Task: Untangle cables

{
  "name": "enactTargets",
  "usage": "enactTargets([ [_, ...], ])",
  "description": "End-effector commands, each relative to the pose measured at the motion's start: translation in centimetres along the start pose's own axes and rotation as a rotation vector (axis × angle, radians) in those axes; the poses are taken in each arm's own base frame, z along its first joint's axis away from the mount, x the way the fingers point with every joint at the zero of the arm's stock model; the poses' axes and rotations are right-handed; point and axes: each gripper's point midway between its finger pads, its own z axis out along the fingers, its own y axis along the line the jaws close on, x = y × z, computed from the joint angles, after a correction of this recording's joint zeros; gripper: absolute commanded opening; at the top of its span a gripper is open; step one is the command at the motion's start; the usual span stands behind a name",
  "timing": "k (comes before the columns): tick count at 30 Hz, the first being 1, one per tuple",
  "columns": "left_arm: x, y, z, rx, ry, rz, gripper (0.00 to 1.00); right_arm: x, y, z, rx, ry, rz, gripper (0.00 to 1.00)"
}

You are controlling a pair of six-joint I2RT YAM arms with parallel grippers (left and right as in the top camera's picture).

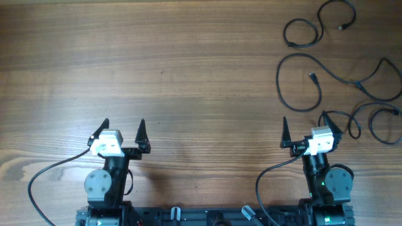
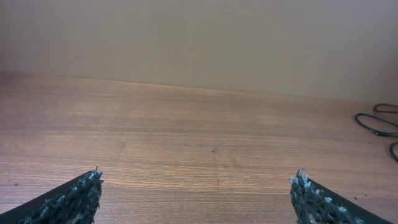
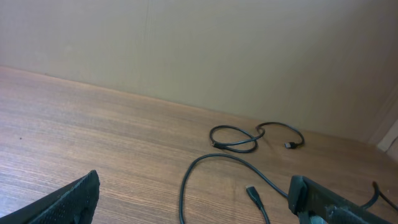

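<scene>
Both arms sit parked at the near edge of the counter, and it reads as a resting stance with nothing in hand: the left jaws are spread wide over bare wood, and the right jaws are spread just as wide and empty too. The cables all lie on the far right of the counter, well apart from the left arm, which is probably why its wrist view catches only a sliver of black cord at the edge. The right arm is the one placed to work. Its wrist view looks straight down a long curving cord with a small plug just ahead of its jaws, and a looped cord farther back. From overhead, one cord runs just beside the right arm's outer finger; whether it touches, I cannot tell. The top cord lies on its own, while those at the right edge seem to cross, so I'd judge the sorting unfinished there.
</scene>
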Motion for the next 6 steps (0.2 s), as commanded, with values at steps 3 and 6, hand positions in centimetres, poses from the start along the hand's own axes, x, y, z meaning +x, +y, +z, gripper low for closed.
enactTargets([
  [3, 0.15, 0.18, -0.02, -0.008, 0.0, 0.015, 1.0, -0.15, -0.25, -0.05, 0.012, -0.007, -0.011, 1.0],
  [6, 0.15, 0.18, -0.02, -0.008, 0.0, 0.015, 1.0, -0.15, -0.25, -0.05, 0.012, -0.007, -0.01, 1.0],
])
